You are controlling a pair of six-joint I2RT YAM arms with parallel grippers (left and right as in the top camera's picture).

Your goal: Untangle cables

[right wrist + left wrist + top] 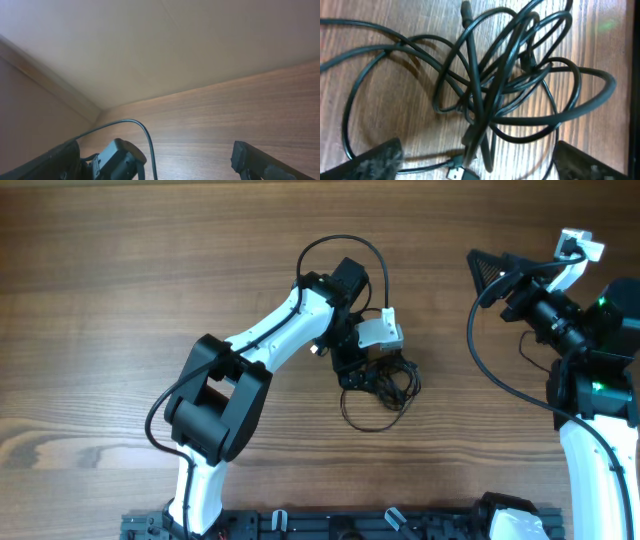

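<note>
The cables [385, 385] lie as a small knot of thin black wires on the wooden table, just right of centre. My left gripper [362, 372] is down over the knot's left part. In the left wrist view the cables [505, 95] fill the frame as crossed loops, and a USB plug [457, 172] lies at the bottom. The left gripper [477, 165] is open, its fingers [375, 160] wide apart with strands and the plug between them. My right gripper [487, 275] hangs open at the far right, away from the cables, with nothing in it [155, 165].
The left arm's own thicker black cable [340, 245] arches above its wrist. In the right wrist view a black part of the left arm [117, 160] shows, and a wall behind the table. The arm bases [330, 525] stand along the front edge.
</note>
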